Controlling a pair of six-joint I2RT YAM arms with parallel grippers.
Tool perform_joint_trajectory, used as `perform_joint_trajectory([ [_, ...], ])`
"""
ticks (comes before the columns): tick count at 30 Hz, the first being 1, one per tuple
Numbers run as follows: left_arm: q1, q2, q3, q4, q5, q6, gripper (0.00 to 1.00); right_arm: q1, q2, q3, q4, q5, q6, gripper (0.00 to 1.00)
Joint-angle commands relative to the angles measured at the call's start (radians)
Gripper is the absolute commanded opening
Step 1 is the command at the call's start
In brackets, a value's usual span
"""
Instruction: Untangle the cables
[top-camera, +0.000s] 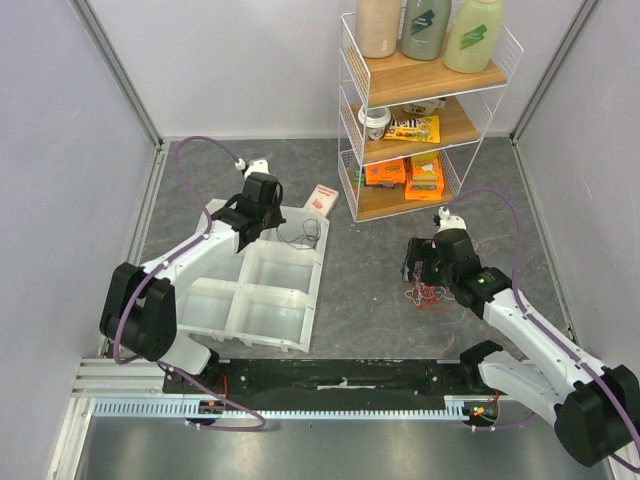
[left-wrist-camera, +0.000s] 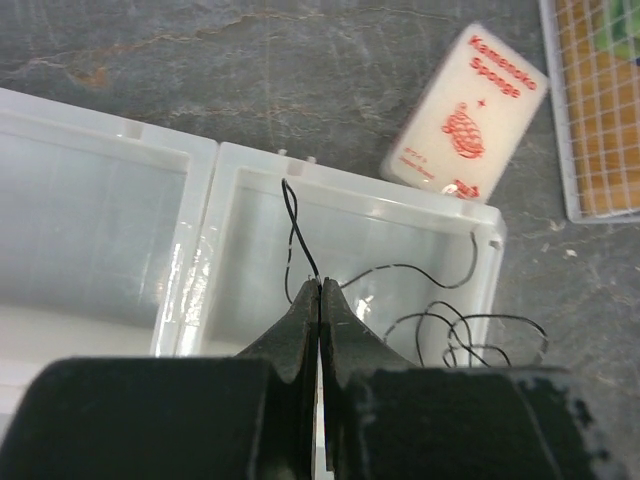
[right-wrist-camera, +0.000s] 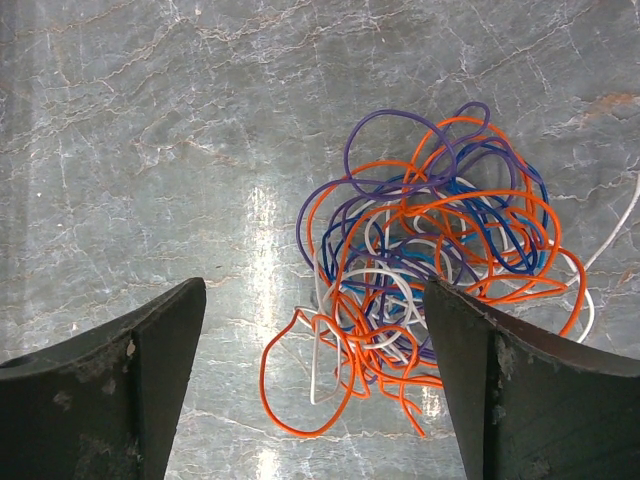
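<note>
Top view was bright and even, lit from above; white walls (top-camera: 60, 150) were near blown out, shadows soft. Right wrist: vertical glare streak ran down the stone tabletop (right-wrist-camera: 258, 230), cable tangle (right-wrist-camera: 430, 290) was sharp, right gripper fingers (right-wrist-camera: 120, 400) dark and soft. Left wrist: glints sat on the plastic bin (left-wrist-camera: 190, 290) divider, left gripper fingers (left-wrist-camera: 295, 340) were blurred, black wire (left-wrist-camera: 292, 225) and sponge pack (left-wrist-camera: 465, 110) print sharp.

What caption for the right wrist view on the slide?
Right gripper, jaws wide open, framing a tangle of thin orange, purple, blue and white cables on the grey marbled tabletop.
</note>
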Motion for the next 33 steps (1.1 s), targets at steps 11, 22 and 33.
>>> perform_joint_trajectory([
  [11, 0.005, -0.041, 0.052, 0.158, -0.120, 0.048, 0.02, 0.001, 0.037, 0.026, 0.003, 0.021, 0.007, 0.96],
  [22, 0.005, -0.100, -0.002, 0.368, 0.116, 0.086, 0.02, 0.001, 0.017, 0.014, 0.003, 0.021, 0.018, 0.96],
  [33, 0.007, -0.228, -0.241, 0.321, 0.067, -0.013, 0.02, 0.001, -0.013, 0.011, -0.004, 0.010, 0.022, 0.96],
])
